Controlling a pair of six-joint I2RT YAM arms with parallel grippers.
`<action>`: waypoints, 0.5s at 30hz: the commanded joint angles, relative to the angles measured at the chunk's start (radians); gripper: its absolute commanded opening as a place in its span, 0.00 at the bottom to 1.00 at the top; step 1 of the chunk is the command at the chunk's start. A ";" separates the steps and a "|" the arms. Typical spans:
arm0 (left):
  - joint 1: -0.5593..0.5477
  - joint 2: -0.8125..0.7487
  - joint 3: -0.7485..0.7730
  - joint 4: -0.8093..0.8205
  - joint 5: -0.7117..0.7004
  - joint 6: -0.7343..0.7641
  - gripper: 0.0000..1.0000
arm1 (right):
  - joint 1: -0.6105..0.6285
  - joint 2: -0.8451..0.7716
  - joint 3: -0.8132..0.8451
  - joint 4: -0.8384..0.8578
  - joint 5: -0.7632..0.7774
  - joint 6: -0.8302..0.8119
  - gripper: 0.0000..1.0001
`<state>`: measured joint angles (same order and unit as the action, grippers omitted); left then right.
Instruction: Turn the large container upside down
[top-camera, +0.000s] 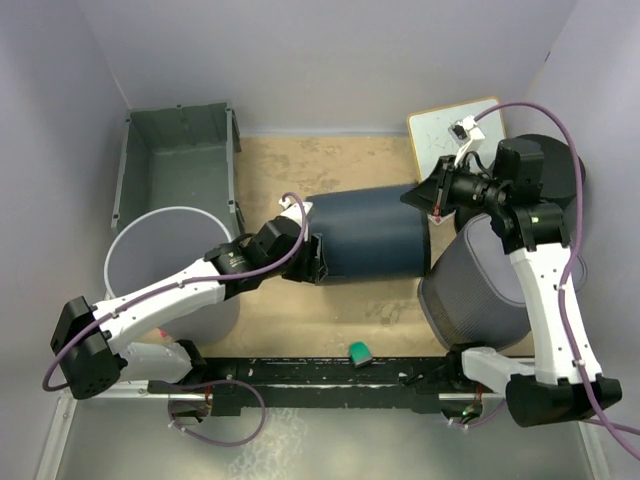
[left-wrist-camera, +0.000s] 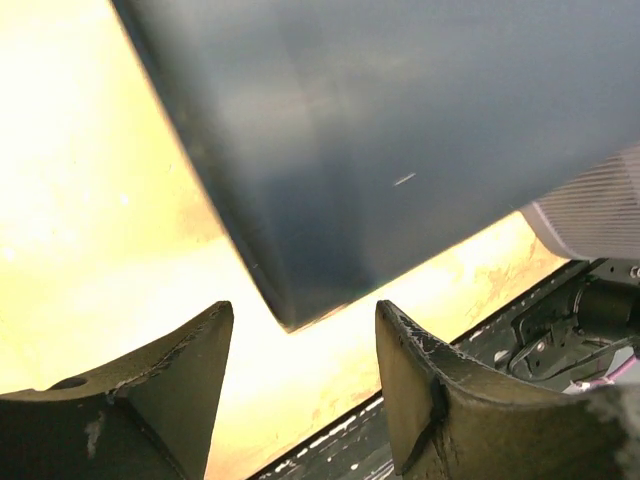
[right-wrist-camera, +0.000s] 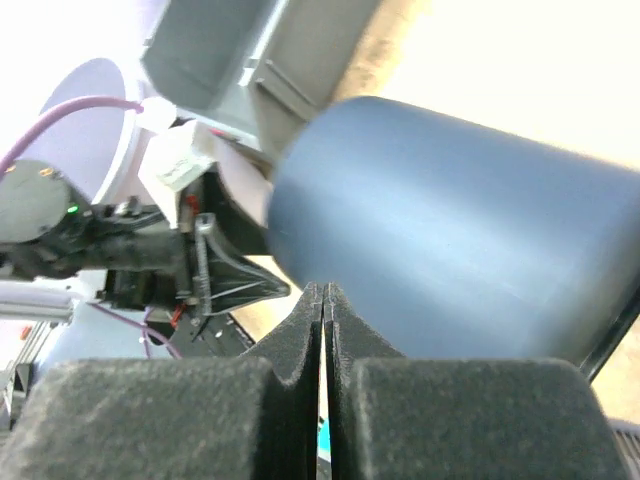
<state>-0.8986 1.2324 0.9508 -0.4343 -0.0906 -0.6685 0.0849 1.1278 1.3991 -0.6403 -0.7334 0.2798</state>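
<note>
**A:** Overhead?
**B:** The large container (top-camera: 180, 150) is sitting open side up in the far-left corner. A navy bin (top-camera: 375, 235) is lying sideways between the arms.
**A:** Left wrist?
**B:** The left gripper (left-wrist-camera: 305, 312) is gaping, released, grasping nothing.
**A:** Right wrist?
**B:** The right gripper (right-wrist-camera: 323, 300) is clenching on nothing.

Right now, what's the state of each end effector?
Left end effector: open, holding nothing; the end of the dark blue bin lies just beyond its fingers.
Right end effector: closed, empty.
</note>
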 joint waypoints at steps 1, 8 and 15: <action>0.001 0.036 0.085 0.048 -0.050 0.022 0.56 | 0.095 -0.055 0.028 0.075 -0.021 0.073 0.00; 0.017 0.040 0.101 0.052 -0.070 0.018 0.56 | 0.239 -0.049 -0.003 0.070 0.184 0.098 0.00; 0.019 -0.023 0.118 0.031 -0.086 0.015 0.57 | 0.139 0.003 0.090 -0.124 0.522 -0.041 0.66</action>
<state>-0.8883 1.2713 1.0100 -0.4179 -0.1482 -0.6643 0.3107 1.1088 1.4326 -0.6880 -0.4011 0.3103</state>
